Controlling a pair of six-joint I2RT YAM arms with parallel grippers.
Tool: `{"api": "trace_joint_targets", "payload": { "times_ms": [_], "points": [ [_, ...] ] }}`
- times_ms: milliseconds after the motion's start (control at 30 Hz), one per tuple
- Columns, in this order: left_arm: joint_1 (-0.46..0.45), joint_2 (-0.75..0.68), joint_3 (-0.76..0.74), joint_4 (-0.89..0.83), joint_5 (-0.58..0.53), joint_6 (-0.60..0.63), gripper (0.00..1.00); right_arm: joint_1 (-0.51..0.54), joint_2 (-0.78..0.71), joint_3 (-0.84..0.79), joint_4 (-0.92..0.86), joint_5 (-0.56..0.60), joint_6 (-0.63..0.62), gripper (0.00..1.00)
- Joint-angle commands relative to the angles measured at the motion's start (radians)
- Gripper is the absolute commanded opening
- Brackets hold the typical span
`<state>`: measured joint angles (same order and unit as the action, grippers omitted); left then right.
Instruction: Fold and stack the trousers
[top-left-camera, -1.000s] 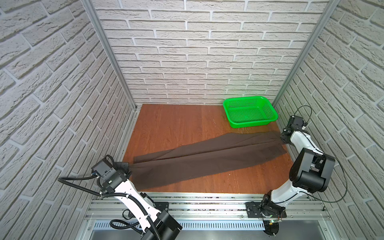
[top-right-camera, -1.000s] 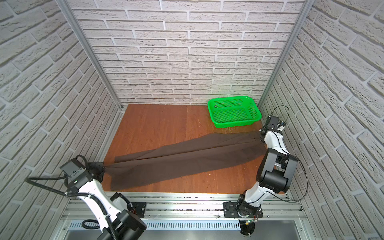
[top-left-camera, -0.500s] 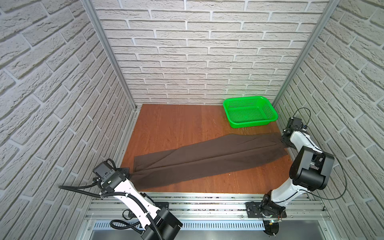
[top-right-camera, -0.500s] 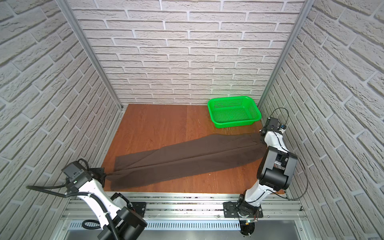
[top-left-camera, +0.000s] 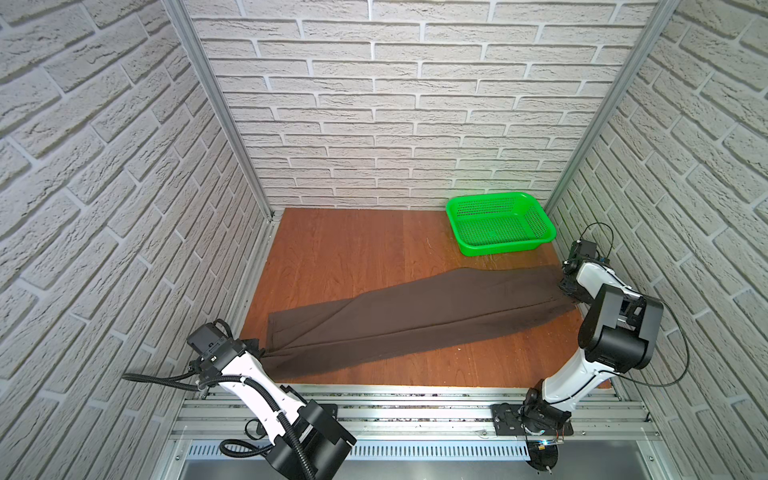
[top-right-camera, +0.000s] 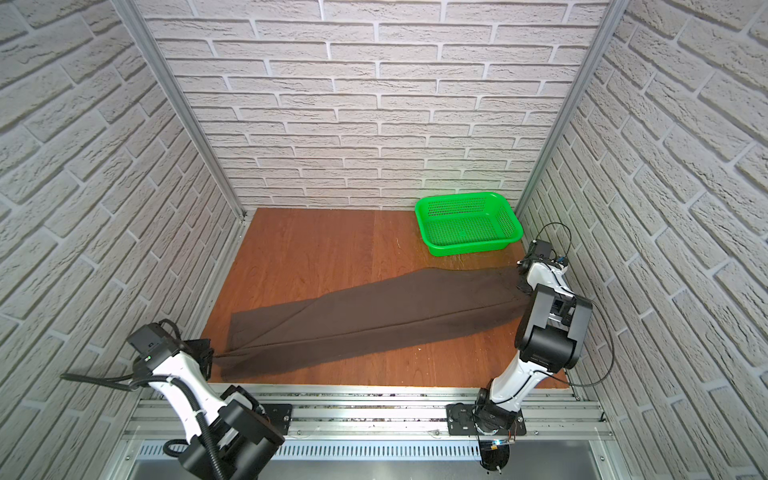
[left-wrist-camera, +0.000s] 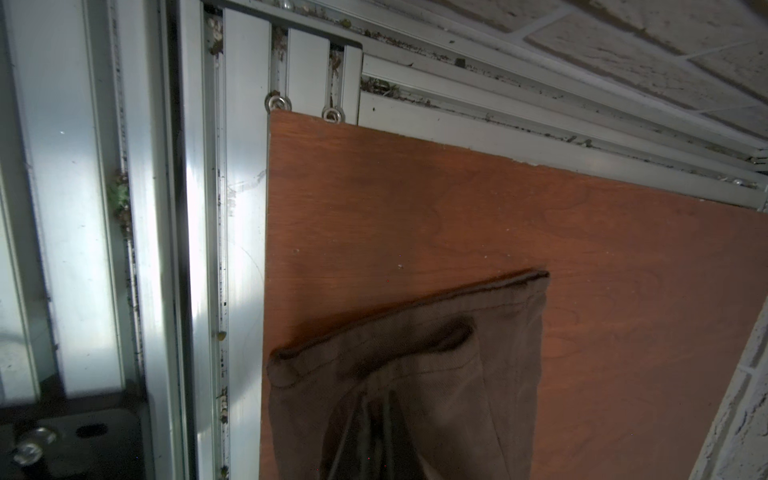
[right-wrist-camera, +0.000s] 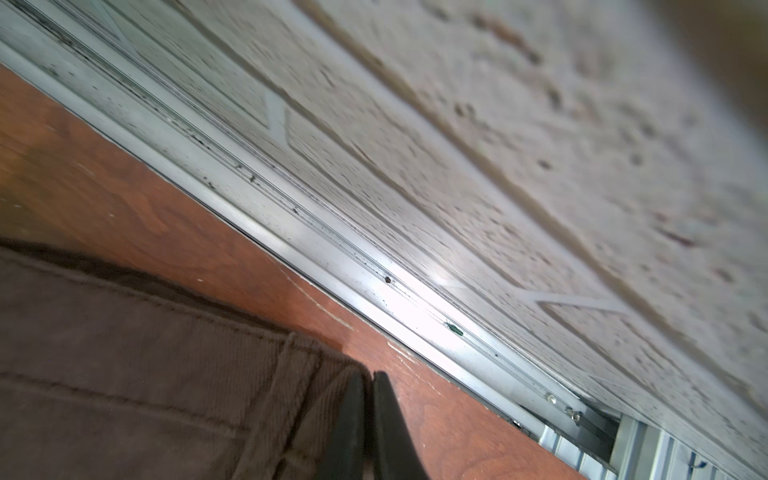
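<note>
Currently flattening step: trousers (top-left-camera: 415, 316) lie stretched on tabletop (top-left-camera: 353, 249) between both tools; left tool (top-left-camera: 255, 348) clamps hem (left-wrist-camera: 415, 324), right tool (right-wrist-camera: 370, 378) clenched beside waistband (right-wrist-camera: 291, 374), hold unclear. Next: carry hem over to waistband.

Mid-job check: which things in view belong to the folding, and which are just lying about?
Job: long dark brown soft-fabric trousers; left gripper, pinching a leg hem; right gripper at the waistband.
Lying about: green perforated plastic basket, empty.
</note>
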<state>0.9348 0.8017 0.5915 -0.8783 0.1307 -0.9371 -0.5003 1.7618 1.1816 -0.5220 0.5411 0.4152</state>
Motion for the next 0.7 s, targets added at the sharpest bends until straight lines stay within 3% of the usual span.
{"api": "trace_joint_targets", "payload": {
  "times_ms": [0, 167, 333, 433, 567, 667],
  "points": [
    [0.010, 0.002, -0.009, 0.051, -0.067, -0.003, 0.01, -0.011, -0.007, 0.001, 0.003, 0.062, 0.019, 0.11],
    [0.010, -0.002, -0.004, 0.046, -0.071, -0.002, 0.23, -0.011, -0.004, 0.007, -0.015, 0.071, 0.026, 0.22],
    [0.010, -0.017, 0.027, 0.032, -0.074, 0.013, 0.61, -0.010, -0.025, 0.022, -0.043, 0.074, 0.043, 0.32],
    [0.010, -0.033, 0.071, 0.032, -0.053, 0.038, 0.69, 0.020, -0.081, 0.044, -0.063, 0.067, 0.046, 0.33],
    [-0.004, -0.029, 0.128, 0.051, 0.037, 0.059, 0.70, 0.111, -0.196, 0.038, -0.063, 0.036, 0.054, 0.34],
    [-0.091, 0.004, 0.163, 0.069, 0.076, 0.066, 0.71, 0.195, -0.272, 0.019, -0.076, -0.018, 0.093, 0.34]
  ]
}}
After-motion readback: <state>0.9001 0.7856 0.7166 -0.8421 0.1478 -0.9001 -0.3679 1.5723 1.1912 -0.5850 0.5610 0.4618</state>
